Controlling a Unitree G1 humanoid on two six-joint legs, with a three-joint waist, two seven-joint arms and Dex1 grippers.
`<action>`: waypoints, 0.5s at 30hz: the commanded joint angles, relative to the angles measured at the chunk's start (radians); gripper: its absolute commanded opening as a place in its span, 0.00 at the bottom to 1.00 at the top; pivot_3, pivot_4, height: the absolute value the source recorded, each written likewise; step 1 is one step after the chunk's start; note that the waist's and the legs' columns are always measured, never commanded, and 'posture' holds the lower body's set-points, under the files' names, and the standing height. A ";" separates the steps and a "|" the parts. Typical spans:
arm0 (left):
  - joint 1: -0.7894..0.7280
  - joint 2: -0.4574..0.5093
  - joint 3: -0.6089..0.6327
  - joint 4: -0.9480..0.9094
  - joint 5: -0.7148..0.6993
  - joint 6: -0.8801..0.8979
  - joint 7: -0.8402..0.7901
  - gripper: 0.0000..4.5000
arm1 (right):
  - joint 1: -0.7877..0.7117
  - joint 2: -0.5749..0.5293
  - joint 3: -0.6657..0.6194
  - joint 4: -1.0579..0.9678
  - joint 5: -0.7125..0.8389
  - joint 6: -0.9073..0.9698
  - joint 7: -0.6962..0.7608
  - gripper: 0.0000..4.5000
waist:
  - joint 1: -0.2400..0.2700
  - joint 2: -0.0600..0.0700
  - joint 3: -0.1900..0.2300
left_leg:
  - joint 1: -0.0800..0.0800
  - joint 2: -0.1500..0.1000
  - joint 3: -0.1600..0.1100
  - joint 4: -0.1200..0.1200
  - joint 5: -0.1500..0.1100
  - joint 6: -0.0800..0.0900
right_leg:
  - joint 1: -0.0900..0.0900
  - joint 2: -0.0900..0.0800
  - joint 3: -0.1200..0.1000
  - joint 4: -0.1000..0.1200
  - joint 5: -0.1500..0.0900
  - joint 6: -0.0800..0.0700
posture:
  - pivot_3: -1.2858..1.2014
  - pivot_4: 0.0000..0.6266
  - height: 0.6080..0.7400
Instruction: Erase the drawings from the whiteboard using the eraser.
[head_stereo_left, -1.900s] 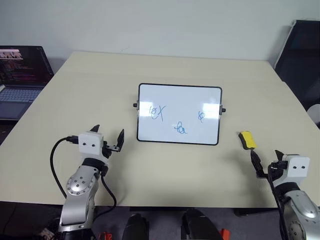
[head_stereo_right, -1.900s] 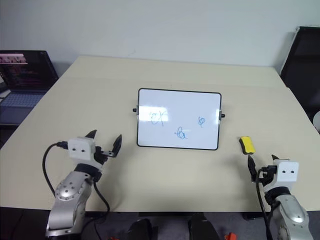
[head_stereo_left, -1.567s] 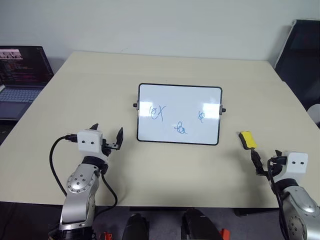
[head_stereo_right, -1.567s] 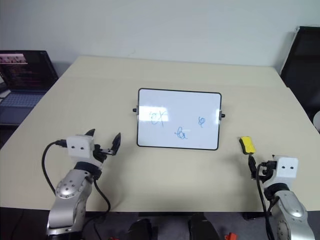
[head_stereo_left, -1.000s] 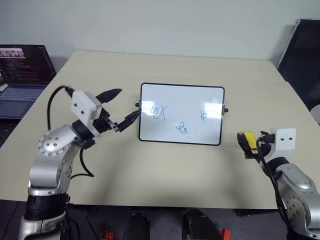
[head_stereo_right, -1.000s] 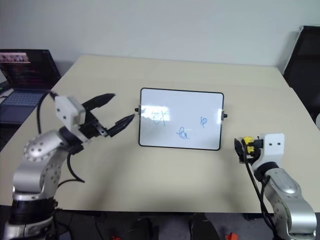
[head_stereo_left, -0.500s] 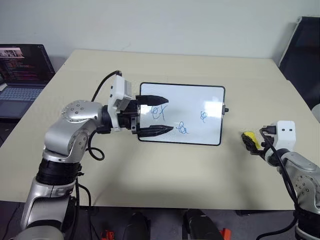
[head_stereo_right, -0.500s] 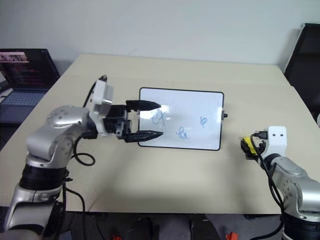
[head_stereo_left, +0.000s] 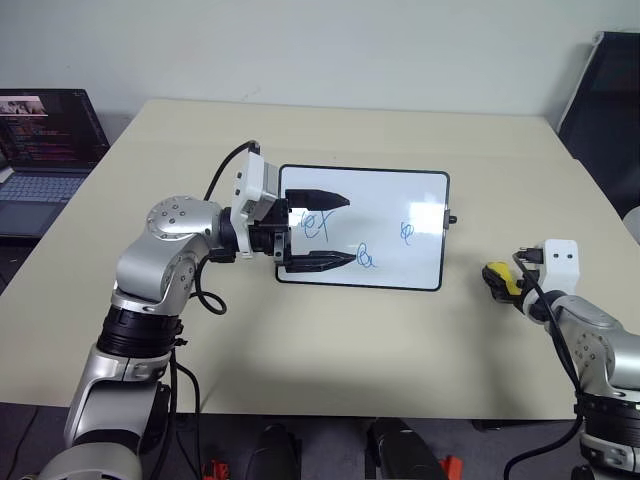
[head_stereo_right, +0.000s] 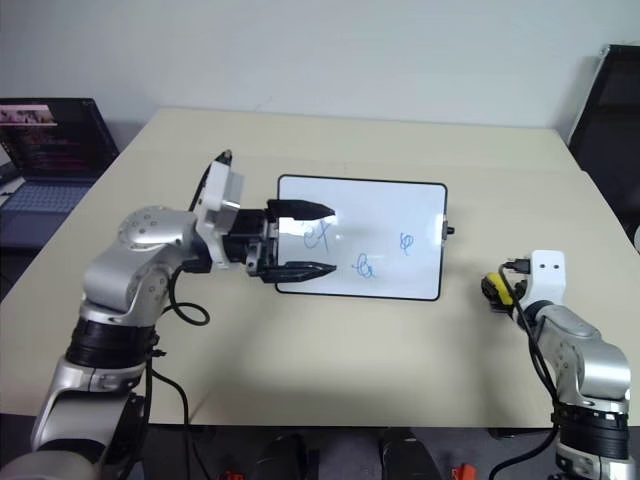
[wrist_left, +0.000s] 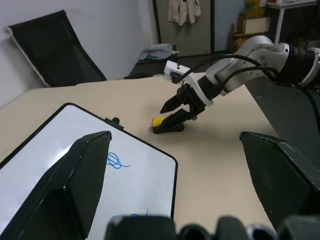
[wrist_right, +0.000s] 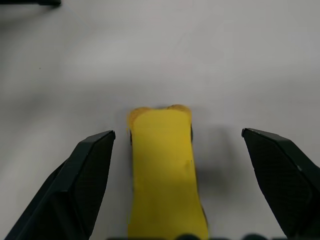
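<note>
One eraser (wrist_right: 165, 170): a small yellow block with a dark underside, slightly ragged at its far end. It lay flat on the tan table (head_stereo_left: 330, 340), to the right of the whiteboard (head_stereo_left: 400, 195) and apart from it. The right gripper (wrist_right: 175, 185) straddled it with jaws released and spread wide, one finger on each side, neither touching the block.

One whiteboard: glossy white, thin black frame, rounded corners, a small black knob on each short side. It stood tilted near the table's middle. Three drawings (head_stereo_left: 318, 222) counted on it, all thin blue loops: one with an X at the left, one low in the centre, one smaller at the right.

The left gripper (head_stereo_left: 345, 231) pointed sideways over the board's left part, jaws apart and empty, the X scribble between its fingers as seen from the head.

One open laptop (head_stereo_left: 45, 150) stood past the table's left edge. One black chair (head_stereo_left: 605, 100) stood at the right.
</note>
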 joint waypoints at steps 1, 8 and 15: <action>-0.002 -0.001 0.021 -0.012 -0.003 -0.017 -0.008 1.00 | -0.021 -0.004 -0.003 0.001 -0.017 -0.039 0.004 0.99 | 0.000 0.000 0.000 | 0.000 0.000 0.000 0.000 0.000 0.000 | 0.000 0.000 0.000 0.000 0.000 0.000 | 0.52 0.24 1.00; 0.009 0.002 0.020 -0.003 0.006 -0.029 -0.016 1.00 | -0.023 0.005 -0.010 0.019 -0.017 -0.049 0.000 0.71 | 0.000 0.000 0.000 | 0.000 0.000 0.000 0.000 0.000 0.000 | 0.000 0.000 0.000 0.000 0.000 0.000 | 0.52 0.24 1.00; 0.033 0.005 0.022 0.023 0.026 -0.054 -0.024 1.00 | -0.024 0.013 -0.011 0.018 -0.014 -0.052 -0.001 0.26 | 0.000 0.001 0.000 | 0.000 0.000 0.000 0.000 0.000 0.000 | 0.000 0.000 0.000 0.000 0.000 0.000 | 0.52 0.24 1.00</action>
